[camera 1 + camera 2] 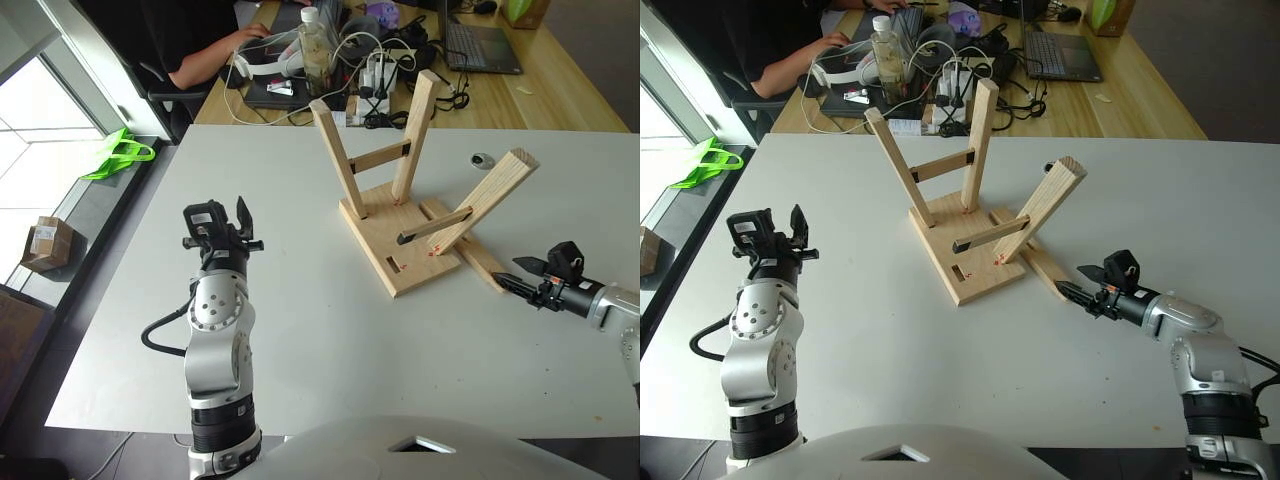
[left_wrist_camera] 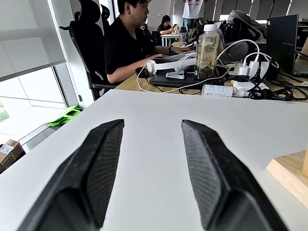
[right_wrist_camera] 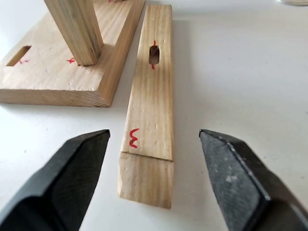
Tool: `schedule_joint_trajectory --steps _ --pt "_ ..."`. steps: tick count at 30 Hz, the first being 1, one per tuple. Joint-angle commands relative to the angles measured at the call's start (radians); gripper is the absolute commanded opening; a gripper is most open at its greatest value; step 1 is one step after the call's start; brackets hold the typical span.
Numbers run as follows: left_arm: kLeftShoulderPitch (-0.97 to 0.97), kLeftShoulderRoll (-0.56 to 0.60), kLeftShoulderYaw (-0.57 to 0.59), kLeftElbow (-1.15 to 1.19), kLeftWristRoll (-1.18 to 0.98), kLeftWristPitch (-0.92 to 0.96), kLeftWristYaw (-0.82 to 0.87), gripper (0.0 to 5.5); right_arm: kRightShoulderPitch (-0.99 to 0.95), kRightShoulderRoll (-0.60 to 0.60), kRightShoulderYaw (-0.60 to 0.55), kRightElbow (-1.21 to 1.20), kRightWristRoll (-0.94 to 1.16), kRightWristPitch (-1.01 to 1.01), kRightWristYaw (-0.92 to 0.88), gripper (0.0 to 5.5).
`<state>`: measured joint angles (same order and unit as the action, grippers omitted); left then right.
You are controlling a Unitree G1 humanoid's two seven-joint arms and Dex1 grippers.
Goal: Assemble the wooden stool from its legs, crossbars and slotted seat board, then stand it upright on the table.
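Note:
The slotted seat board [image 1: 400, 264] lies flat on the white table. Two legs [image 1: 337, 155] stand up from it, joined by a crossbar [image 1: 380, 157]. A third leg [image 1: 490, 195] leans tilted at the board's right side, and a second crossbar [image 1: 435, 227] sticks out of it. A loose leg [image 3: 151, 96] with a slot and a red mark lies flat beside the board. My right gripper [image 3: 154, 134] is open, low over the table, its fingers either side of that leg's near end without touching it. My left gripper [image 1: 235, 222] is open and empty, well left of the board.
A wooden desk [image 1: 560, 95] behind the table carries a bottle [image 1: 316, 50], cables and a laptop. A small round object [image 1: 482, 159] lies on the table at the right rear. A green bag [image 1: 120, 153] lies on the window ledge past the table's left edge.

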<state>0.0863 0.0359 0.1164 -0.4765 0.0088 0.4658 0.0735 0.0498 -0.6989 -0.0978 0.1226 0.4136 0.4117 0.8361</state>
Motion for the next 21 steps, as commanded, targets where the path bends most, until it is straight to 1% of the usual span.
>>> schedule_joint_trajectory --steps 1,6,9,11,12,14,19,21 --pt "0.018 -0.017 -0.048 0.024 -0.004 0.018 -0.017 2.21 0.001 0.033 0.006 -0.003 -0.017 0.002 -0.017 3.49" --pt "0.048 -0.036 -0.119 0.024 -0.023 0.045 -0.052 2.21 -0.015 0.061 0.022 0.021 -0.072 -0.020 -0.051 3.49" --pt "0.054 -0.045 -0.127 0.021 -0.043 0.077 -0.065 2.21 -0.026 0.075 0.022 0.044 -0.107 -0.051 -0.078 2.91" --pt "0.050 -0.042 -0.118 0.021 -0.049 0.088 -0.066 2.21 -0.038 0.084 0.015 0.059 -0.115 -0.067 -0.090 2.60" --pt "0.047 -0.040 -0.112 0.019 -0.052 0.093 -0.065 2.21 -0.043 0.088 0.013 0.063 -0.115 -0.075 -0.090 2.36" --pt "0.041 -0.037 -0.104 0.016 -0.055 0.099 -0.065 2.21 -0.048 0.094 0.011 0.069 -0.116 -0.088 -0.088 2.09" --pt "0.022 -0.020 -0.077 0.001 -0.064 0.116 -0.069 2.21 -0.050 0.101 0.009 0.067 -0.109 -0.106 -0.062 2.03" --pt "0.002 -0.015 -0.056 -0.012 -0.080 0.130 -0.072 2.21 -0.073 0.111 -0.021 0.084 -0.105 -0.123 -0.087 2.03"
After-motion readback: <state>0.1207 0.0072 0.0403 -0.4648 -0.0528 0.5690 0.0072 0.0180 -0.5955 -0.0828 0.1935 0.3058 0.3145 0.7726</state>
